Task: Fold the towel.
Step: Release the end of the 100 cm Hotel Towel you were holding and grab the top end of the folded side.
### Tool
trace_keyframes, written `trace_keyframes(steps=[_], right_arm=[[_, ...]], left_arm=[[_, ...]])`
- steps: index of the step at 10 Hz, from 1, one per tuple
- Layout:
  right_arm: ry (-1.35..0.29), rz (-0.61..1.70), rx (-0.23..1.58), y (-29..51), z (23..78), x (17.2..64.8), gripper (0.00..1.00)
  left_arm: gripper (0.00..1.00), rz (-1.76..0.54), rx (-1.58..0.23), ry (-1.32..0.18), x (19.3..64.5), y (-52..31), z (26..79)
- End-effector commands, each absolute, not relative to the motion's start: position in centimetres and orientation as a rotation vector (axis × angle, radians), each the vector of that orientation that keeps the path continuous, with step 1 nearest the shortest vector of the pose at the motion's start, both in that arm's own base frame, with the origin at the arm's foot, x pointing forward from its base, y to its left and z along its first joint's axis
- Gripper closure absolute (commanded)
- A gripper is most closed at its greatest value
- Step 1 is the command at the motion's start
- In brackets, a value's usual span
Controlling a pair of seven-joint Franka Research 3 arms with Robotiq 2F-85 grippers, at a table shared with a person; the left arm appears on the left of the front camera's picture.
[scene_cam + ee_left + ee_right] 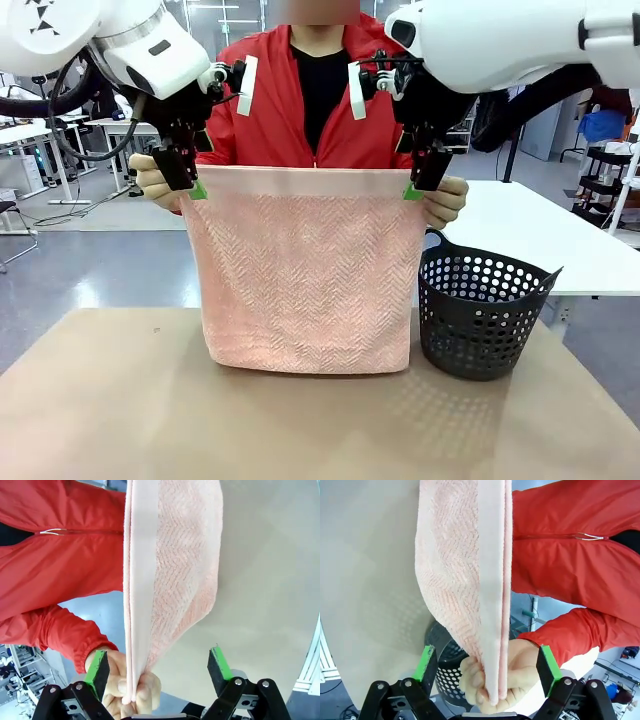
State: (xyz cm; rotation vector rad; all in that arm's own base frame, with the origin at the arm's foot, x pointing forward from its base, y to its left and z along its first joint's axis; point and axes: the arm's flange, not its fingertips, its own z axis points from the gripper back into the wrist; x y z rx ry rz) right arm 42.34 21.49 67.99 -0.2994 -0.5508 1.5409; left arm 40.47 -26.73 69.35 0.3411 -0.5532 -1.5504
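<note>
Salmon-pink terry, the towel (305,280) hangs flat in front of the person, its plain band along the top and the herringbone weave below. The person pinches it by both top corners, one hand (150,180) at the robot's left and the other hand (445,200) at its right. Its lower edge comes down to the brown table (120,400); whether it touches I cannot tell. A dark basket (485,320) stands on the table just beside the towel, on the robot's right, and the cloth is wider than it.

Both arms reach in from above to those corners. The left gripper (190,185) sits at its corner with its jaws spread apart. In the left wrist view the left gripper (157,662) straddles the pinched corner. One green pad is close against the person's hand (127,685), the other stands off from the cloth, and nothing is clamped. The towel (170,555) runs away edge-on there, looking doubled.

The right gripper (420,185) is the same at its corner. Seen from its wrist, the right gripper (486,661) has its jaws wide on either side of the hand (495,675) and the towel (460,555), neither pad touching the cloth. The basket (445,655) shows behind. A red jacket (275,110) is behind the towel.
</note>
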Motion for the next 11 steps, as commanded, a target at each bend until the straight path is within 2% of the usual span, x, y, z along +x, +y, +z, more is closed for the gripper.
trace_keyframes(steps=[1,5,6,7,8,9,11], right_arm=[[-0.505,1.511,-0.279,22.2,68.3,44.2,0.0],[-0.446,1.513,-0.202,22.2,66.5,46.6,0.0],[-0.435,1.489,-0.189,22.1,66.4,46.9,0.0],[-0.43,1.488,-0.19,22.0,66.2,47.2,0.51],[-0.422,1.493,-0.191,22.0,66.2,47.3,0.6],[-0.417,1.496,-0.193,22.0,66.2,47.3,1.0],[-0.421,1.501,-0.175,22.1,66.3,47.1,1.0]], left_arm=[[0.0,-1.565,0.3,-0.498,42.7,-27.8,69.6],[0.0,-1.546,0.201,-0.419,46.0,-28.3,67.6],[0.35,-1.533,0.142,-0.411,46.6,-27.8,67.0],[0.57,-1.509,0.147,-0.39,46.8,-27.5,66.5],[0.92,-1.512,0.15,-0.387,46.8,-27.4,66.2],[1.0,-1.512,0.147,-0.387,46.7,-27.3,66.1],[1.0,-1.513,0.153,-0.385,46.6,-27.1,65.9]])
